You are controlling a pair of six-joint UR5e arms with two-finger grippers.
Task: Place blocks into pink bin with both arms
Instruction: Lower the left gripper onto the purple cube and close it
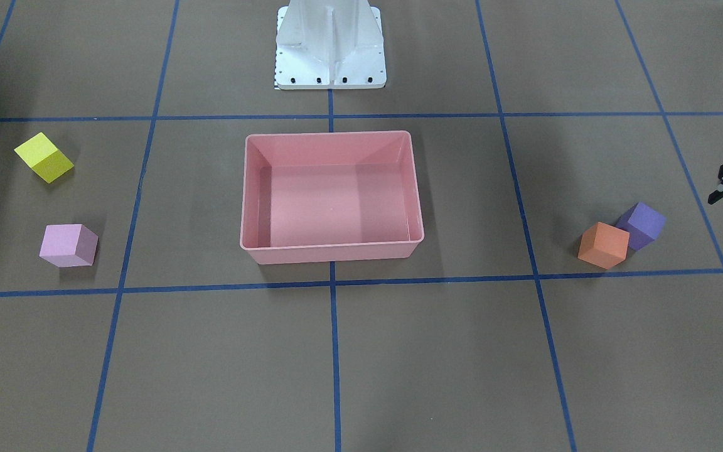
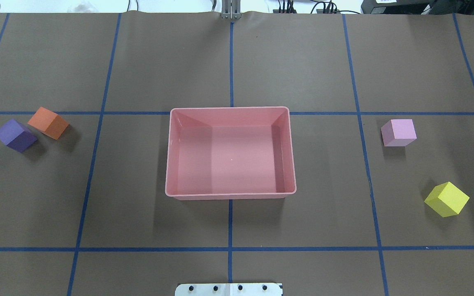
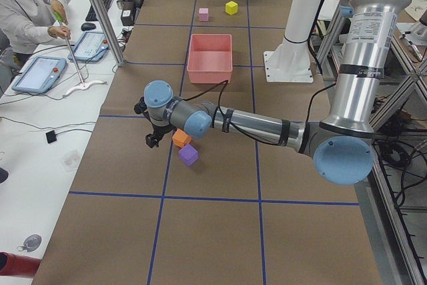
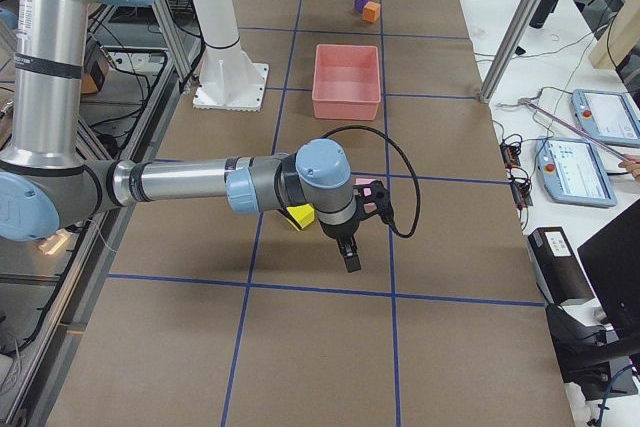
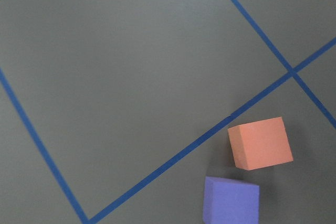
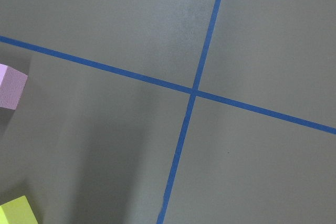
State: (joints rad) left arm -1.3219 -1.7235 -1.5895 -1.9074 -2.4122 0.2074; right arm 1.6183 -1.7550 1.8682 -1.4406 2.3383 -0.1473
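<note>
Nothing binned yet. The shallow salmon-pink plastic bin (image 1: 330, 252) sat empty mid-worktop (image 2: 303, 61), just ahead of the robot's base. All four cubes lay outside it.

- Robot's left side: matte orange cube (image 2: 48, 122) and matte purple cube (image 2: 16, 135) lay just beside each other. Whether they touched could not be told.
- Robot's right side: light-pink cube (image 2: 398, 132) and yellow cube (image 2: 447, 199) lay well apart.

Step judged in hand: left arm approaching for a first pick, right arm nearly still.

Left pincer (image 3: 152, 139) hung above the orange and purple pair, off to their outer side, touching neither. Its wrist view showed both cubes low in frame and no fingers. Only part of its black linkage reached the front view's edge, so its opening could not be told. It carried nothing.

Right pincer (image 4: 349, 259) hovered near the yellow cube. It appeared only in the side view, and was open.

To do this well:
- Square the fingers to the cube faces, since the cubes sit skewed to the tape grid.
- On the left, grip the orange cube across its free faces, so that no finger lands on the purple neighbour.
- Stagger the drops over the bin.
</note>
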